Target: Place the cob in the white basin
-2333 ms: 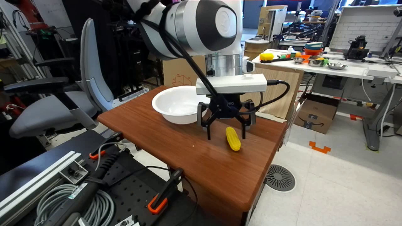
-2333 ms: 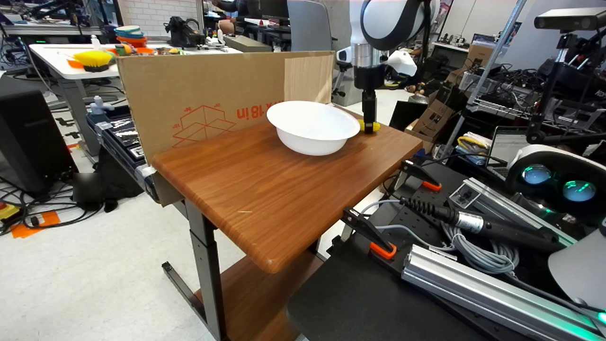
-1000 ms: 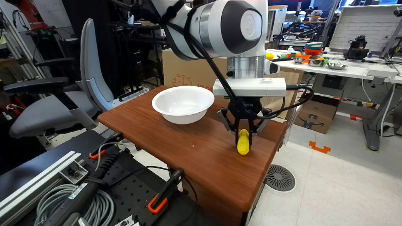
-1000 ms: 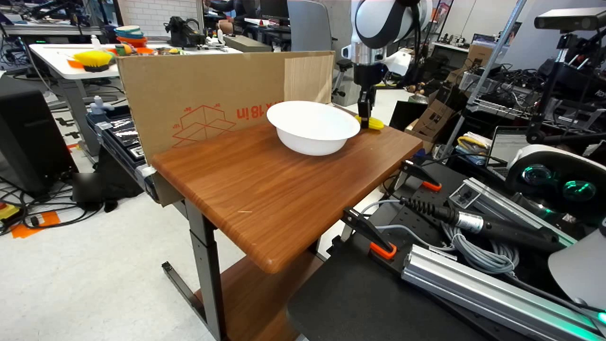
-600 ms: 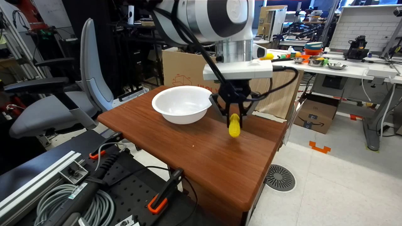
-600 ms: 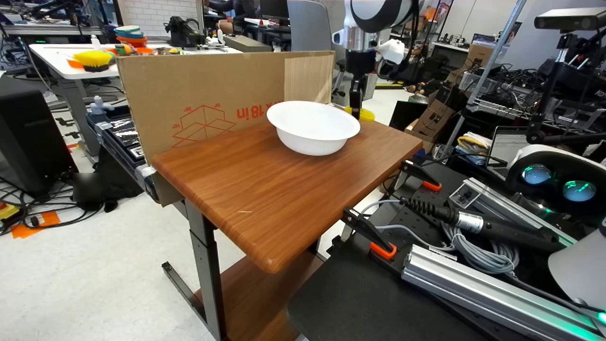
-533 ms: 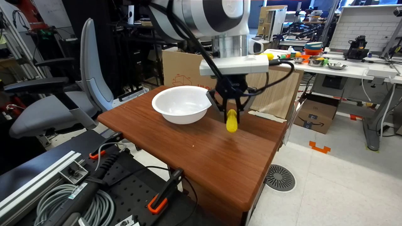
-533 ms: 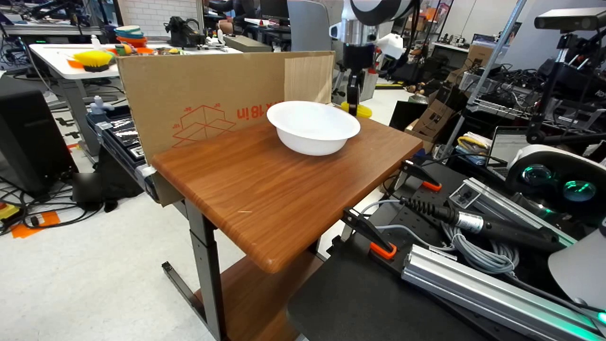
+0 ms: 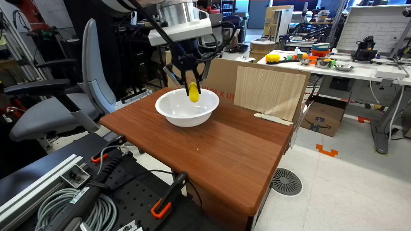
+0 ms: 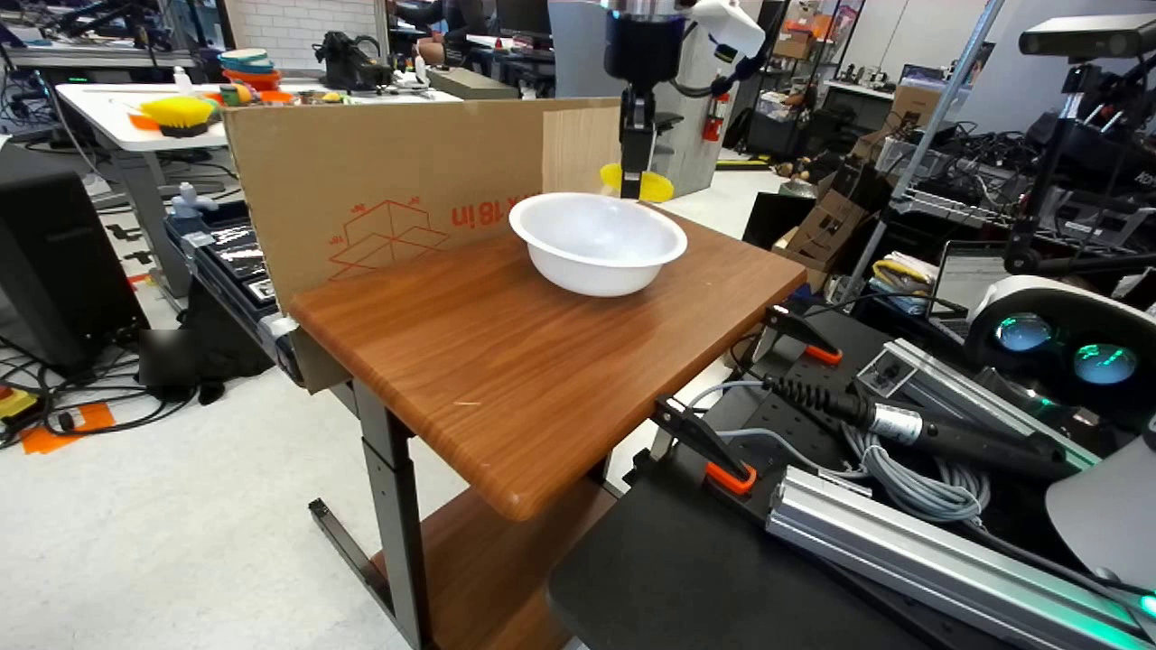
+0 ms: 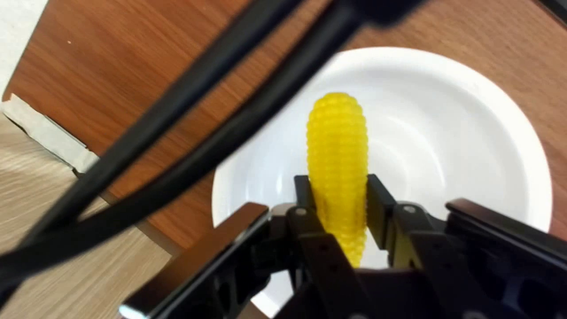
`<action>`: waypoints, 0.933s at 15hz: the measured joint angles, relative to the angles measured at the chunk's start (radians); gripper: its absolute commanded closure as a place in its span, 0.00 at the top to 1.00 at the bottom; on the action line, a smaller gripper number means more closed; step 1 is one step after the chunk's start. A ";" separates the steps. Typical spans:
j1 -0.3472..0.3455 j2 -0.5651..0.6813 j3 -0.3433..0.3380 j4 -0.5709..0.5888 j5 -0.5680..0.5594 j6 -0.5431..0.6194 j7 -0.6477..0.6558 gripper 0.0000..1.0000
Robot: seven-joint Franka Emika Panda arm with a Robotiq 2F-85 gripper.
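Observation:
The yellow cob (image 9: 193, 98) is held between the fingertips of my gripper (image 9: 193, 93), which is shut on it. The cob also shows in an exterior view (image 10: 657, 187) and in the wrist view (image 11: 337, 141), where both finger pads press its sides. The white basin (image 9: 183, 120) stands upright on the table and also shows in an exterior view (image 10: 596, 271). In the wrist view the basin (image 11: 474, 141) lies beneath the cob, which is over its inside. In an exterior view the gripper (image 10: 634, 191) appears just above the basin's far rim. No contact with the basin shows.
The brown wooden table (image 9: 218, 160) bears the basin. A cardboard sheet (image 10: 406, 171) stands along one table edge, with a light wood panel (image 9: 269, 91) by it. A black clamp (image 9: 171, 192) sits at the opposite edge. A cable (image 11: 212, 146) crosses the wrist view.
My gripper closed on the cob and lifted it off the table. It then carried the cob up and across to above the basin. The basin has not moved.

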 measured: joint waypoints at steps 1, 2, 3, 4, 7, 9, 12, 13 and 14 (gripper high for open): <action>0.015 0.001 0.000 -0.010 -0.015 0.000 0.019 0.08; 0.026 0.005 0.000 -0.018 -0.030 0.000 0.040 0.08; 0.032 0.014 -0.001 -0.021 -0.046 0.000 0.064 0.08; 0.034 0.027 -0.004 -0.021 -0.063 -0.001 0.090 0.43; 0.035 0.078 -0.018 -0.008 -0.084 -0.002 0.146 0.72; 0.035 0.109 -0.025 0.008 -0.085 -0.003 0.168 0.87; 0.035 0.136 -0.026 0.034 -0.085 -0.005 0.181 1.00; 0.036 0.138 -0.026 0.042 -0.084 -0.006 0.182 1.00; 0.036 0.138 -0.026 0.048 -0.084 -0.006 0.182 1.00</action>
